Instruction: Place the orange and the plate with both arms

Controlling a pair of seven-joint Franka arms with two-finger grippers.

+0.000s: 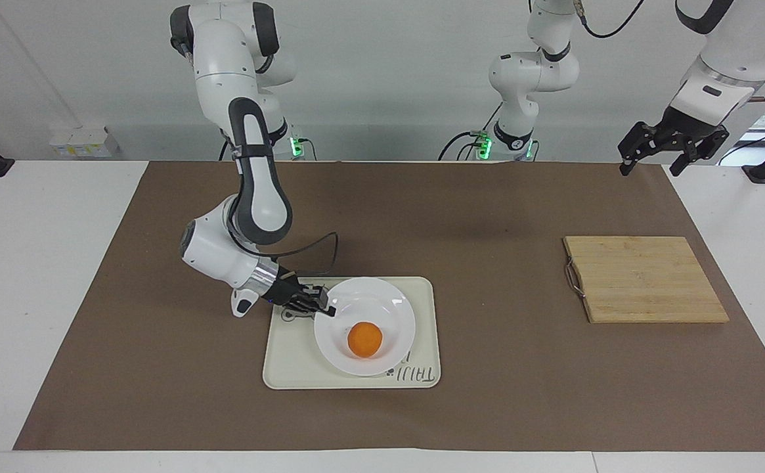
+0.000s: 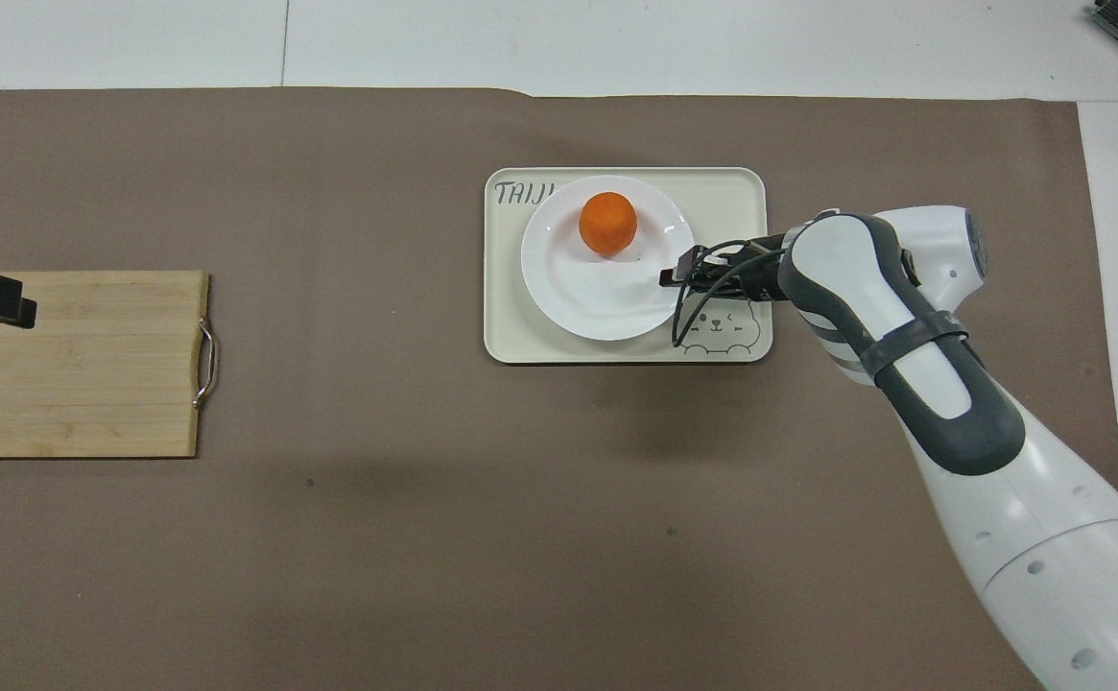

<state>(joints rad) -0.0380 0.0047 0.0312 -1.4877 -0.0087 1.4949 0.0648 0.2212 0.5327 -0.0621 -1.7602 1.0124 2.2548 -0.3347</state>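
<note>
Our right arm point(image 1: 254, 190) comes down from its shoulder with the forearm near vertical, elbow low, wrist bent so the right gripper point(image 1: 324, 307) points toward four o'clock in the facing view, nine o'clock in the overhead view point(image 2: 676, 279), fingers opening at the plate's rim. Our left arm point(image 1: 717, 79) waits raised at two o'clock, left gripper point(image 1: 672, 157) hanging with fingers spread, pointing down

One orange point(image 1: 364, 339), one white plate point(image 1: 392, 304), one cream tray point(image 1: 290, 364), one bamboo cutting board point(image 1: 645, 278), one brown table mat point(image 1: 487, 210); two grippers: right gripper point(image 1: 327, 310), left gripper point(image 1: 672, 150).
</note>
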